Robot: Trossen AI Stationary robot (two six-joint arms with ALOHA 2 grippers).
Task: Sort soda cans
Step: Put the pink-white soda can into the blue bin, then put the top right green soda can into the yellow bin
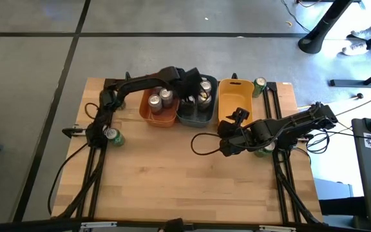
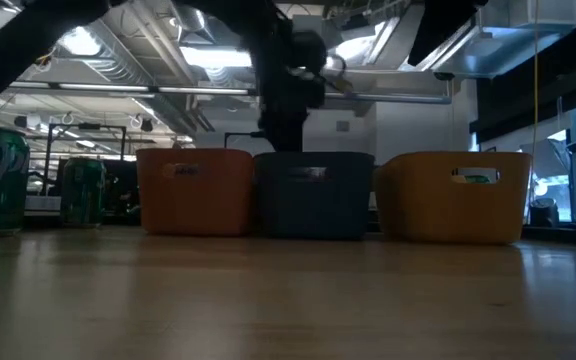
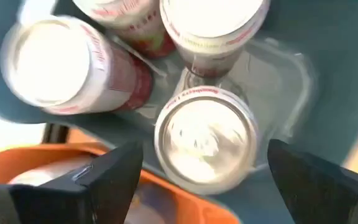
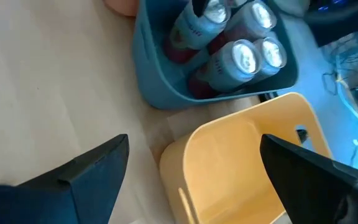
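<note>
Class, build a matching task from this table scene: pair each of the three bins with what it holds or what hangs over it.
Things:
1. orange bin
2. grey-blue bin
3. yellow bin

States:
a. empty inside
b. holds cans, no gripper above
c. open left gripper above its cans

Pairs: 1-b, 2-c, 3-a

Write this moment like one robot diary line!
left gripper: open over grey bin | right gripper: open by yellow bin
</note>
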